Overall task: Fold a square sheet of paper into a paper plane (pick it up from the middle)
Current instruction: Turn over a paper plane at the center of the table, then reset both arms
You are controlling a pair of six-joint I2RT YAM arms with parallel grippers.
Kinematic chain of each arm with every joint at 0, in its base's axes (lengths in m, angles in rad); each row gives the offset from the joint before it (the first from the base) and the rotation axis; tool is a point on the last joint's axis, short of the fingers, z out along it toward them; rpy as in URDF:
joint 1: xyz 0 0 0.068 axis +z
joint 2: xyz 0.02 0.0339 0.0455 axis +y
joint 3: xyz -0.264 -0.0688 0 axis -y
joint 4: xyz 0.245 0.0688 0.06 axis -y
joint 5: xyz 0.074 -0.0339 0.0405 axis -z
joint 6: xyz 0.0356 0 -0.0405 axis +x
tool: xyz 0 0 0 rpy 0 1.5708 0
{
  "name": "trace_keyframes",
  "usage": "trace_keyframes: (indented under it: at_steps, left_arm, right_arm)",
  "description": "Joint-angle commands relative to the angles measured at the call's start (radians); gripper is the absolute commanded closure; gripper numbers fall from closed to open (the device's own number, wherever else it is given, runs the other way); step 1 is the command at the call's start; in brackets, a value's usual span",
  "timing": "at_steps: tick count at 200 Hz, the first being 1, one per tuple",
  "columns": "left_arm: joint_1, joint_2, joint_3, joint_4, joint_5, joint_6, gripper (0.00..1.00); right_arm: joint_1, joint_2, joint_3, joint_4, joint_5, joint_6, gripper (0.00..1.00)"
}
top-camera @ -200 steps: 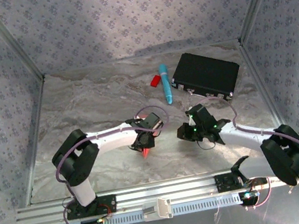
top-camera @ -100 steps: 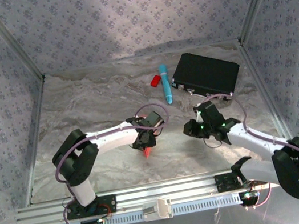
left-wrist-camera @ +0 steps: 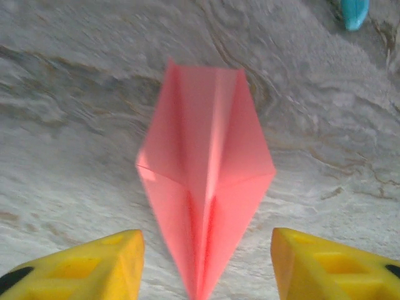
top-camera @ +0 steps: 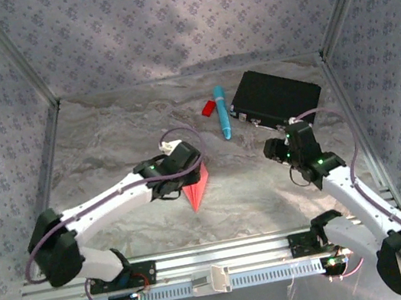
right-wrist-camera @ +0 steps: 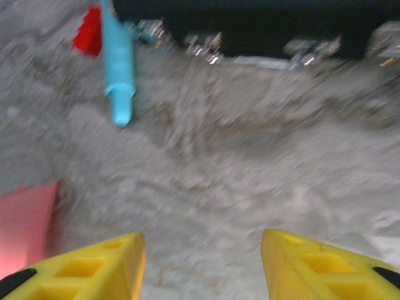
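blue pen (top-camera: 221, 112) between small red piece (top-camera: 208, 107) and black case (top-camera: 276, 101), far side of marbled table (top-camera: 107, 151)

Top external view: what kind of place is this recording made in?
Probably a lab robot cell: patterned cloth walls, a marble-look tabletop, and an aluminium rail carrying the arm bases.

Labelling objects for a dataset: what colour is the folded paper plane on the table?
The paper plane is plain pink-red, seen best in the left wrist view.

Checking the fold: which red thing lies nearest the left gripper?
The paper plane, a creased pointed dart; the small red piece sits beside the blue pen.
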Motion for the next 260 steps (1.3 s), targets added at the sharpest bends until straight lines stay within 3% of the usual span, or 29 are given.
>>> trace_keyframes:
  at_steps: [1,21,40,73,101,119,132,166,186,191,199,230,260]
  left_arm:
    - [0.081,-0.093,-0.087,0.005,-0.104,0.073,0.37]
    - [0.191,-0.192,-0.177,0.054,-0.166,0.143,0.25]
    - [0.293,-0.281,-0.282,0.162,-0.255,0.233,0.01]
    - [0.547,-0.337,-0.388,0.302,-0.276,0.332,0.00]
    - [0.661,-0.321,-0.478,0.537,-0.351,0.507,0.00]
    - [0.729,-0.289,-0.472,0.582,-0.288,0.559,0.00]
    - [0.750,-0.260,-0.471,0.639,-0.271,0.594,0.00]
    - [0.785,-0.122,-0.540,0.910,-0.224,0.730,0.00]
    - [0.787,-0.090,-0.570,1.032,-0.189,0.784,0.00]
    - [0.792,-0.087,-0.587,1.082,-0.177,0.797,0.00]
    - [0.809,-0.080,-0.613,1.150,-0.150,0.795,0.00]
    - [0.890,-0.042,-0.654,1.302,0.033,0.786,0.00]
    - [0.951,-0.009,-0.606,1.246,0.179,0.776,0.00]
  right_arm:
    - [-0.008,0.003,0.020,0.042,0.301,-0.133,0.17]
    - [-0.025,0.055,-0.057,0.254,0.376,-0.310,0.13]
    - [-0.043,0.146,-0.117,0.445,0.397,-0.458,0.11]
    - [-0.097,0.312,-0.140,0.684,0.272,-0.538,0.11]
    - [-0.118,0.456,-0.158,0.902,0.148,-0.668,0.12]
    - [-0.125,0.479,-0.144,0.902,0.088,-0.732,0.13]
    - [-0.145,0.495,-0.198,1.027,0.032,-0.755,0.12]
    - [-0.254,0.499,-0.271,1.157,-0.059,-0.657,0.12]
    - [-0.261,0.634,-0.295,1.357,-0.036,-0.637,0.11]
    - [-0.251,0.622,-0.269,1.298,0.031,-0.627,0.02]
    - [-0.256,0.589,-0.212,1.120,0.068,-0.595,0.01]
    - [-0.288,0.610,-0.200,1.148,0.060,-0.565,0.01]
    - [-0.288,0.605,-0.200,1.140,0.059,-0.564,0.01]
